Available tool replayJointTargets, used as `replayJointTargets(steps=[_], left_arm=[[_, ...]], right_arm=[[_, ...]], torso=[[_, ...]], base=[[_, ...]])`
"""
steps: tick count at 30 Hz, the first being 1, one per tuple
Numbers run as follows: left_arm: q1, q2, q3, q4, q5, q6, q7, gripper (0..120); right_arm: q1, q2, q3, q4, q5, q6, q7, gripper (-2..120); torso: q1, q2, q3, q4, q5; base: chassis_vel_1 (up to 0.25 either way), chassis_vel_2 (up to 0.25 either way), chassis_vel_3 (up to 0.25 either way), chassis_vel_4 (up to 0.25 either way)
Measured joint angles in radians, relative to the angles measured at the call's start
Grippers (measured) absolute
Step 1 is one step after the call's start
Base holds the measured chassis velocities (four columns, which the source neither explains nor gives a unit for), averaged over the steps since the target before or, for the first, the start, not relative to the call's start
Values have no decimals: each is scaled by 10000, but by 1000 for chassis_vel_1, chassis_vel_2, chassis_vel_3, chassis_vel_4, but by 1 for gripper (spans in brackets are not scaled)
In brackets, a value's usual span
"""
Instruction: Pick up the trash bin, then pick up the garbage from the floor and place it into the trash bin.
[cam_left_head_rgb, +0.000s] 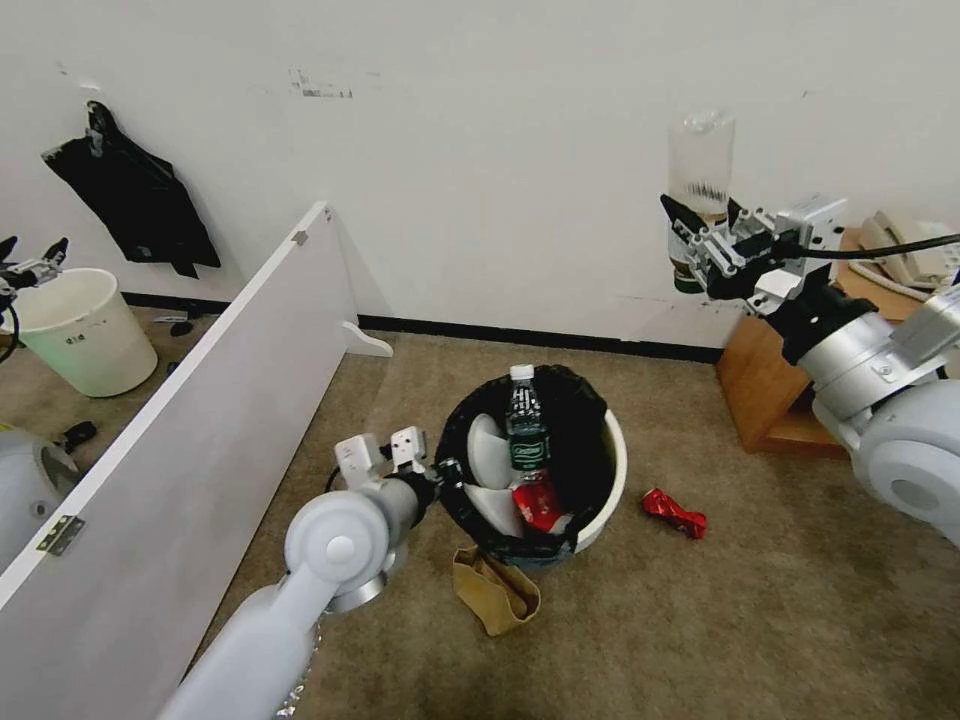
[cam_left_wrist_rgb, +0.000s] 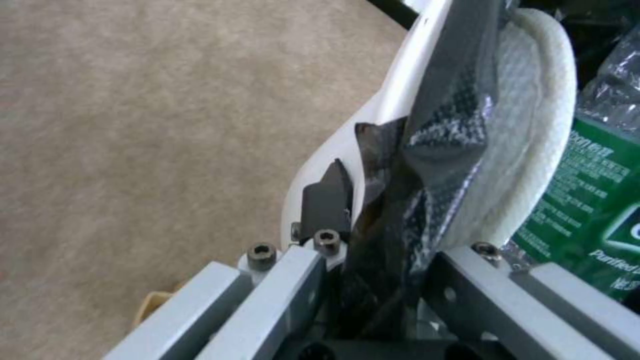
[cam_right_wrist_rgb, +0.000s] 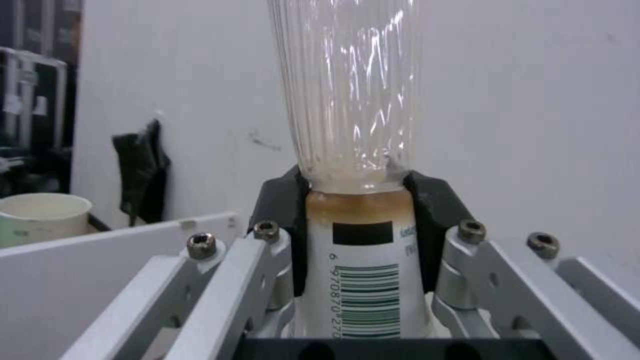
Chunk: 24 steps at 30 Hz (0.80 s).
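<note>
- Head view: the left gripper (cam_left_head_rgb: 447, 473) is clamped on the near-left rim of the trash bin (cam_left_head_rgb: 612, 470), which is held up off the carpet (cam_left_head_rgb: 780, 600). Inside, just beyond the fingers, lie white slippers (cam_left_head_rgb: 488, 452), a green-labelled bottle (cam_left_head_rgb: 526, 430) and a red-white snack packet (cam_left_head_rgb: 537, 503). A tan paper bag (cam_left_head_rgb: 495, 590) lies below that gripper, on the floor; a crushed red wrapper (cam_left_head_rgb: 674, 513) lies to the right of the bin. The right gripper (cam_left_head_rgb: 706, 247), raised near the wall, grips a clear bottle (cam_left_head_rgb: 700, 170) pointing upward.
- Left wrist view: the fingers (cam_left_wrist_rgb: 327, 202) pinch the white rim and the black bag (cam_left_wrist_rgb: 440, 125); a slipper presses against the liner.
- Right wrist view: the dark pads (cam_right_wrist_rgb: 283, 200) close on the bottle's barcoded label, its clear body rising beyond them.
</note>
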Motion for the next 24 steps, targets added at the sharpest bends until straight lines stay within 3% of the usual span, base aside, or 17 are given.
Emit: replayJointTargets(steps=[9,24], left_arm=[[-938,-302,619,408,-467,-33,-108,1],[-1677,-784,1010,730,-941,-46,-206,1]], right_arm=[[-167,-181,177,393,45,490,-561,26],[-880,-147,37,886,-262,909,-1554,26]], torso=[[0,0,-1,1,0],[0,0,-1,1,0]], base=[[0,0,0,0],[0,0,0,0]])
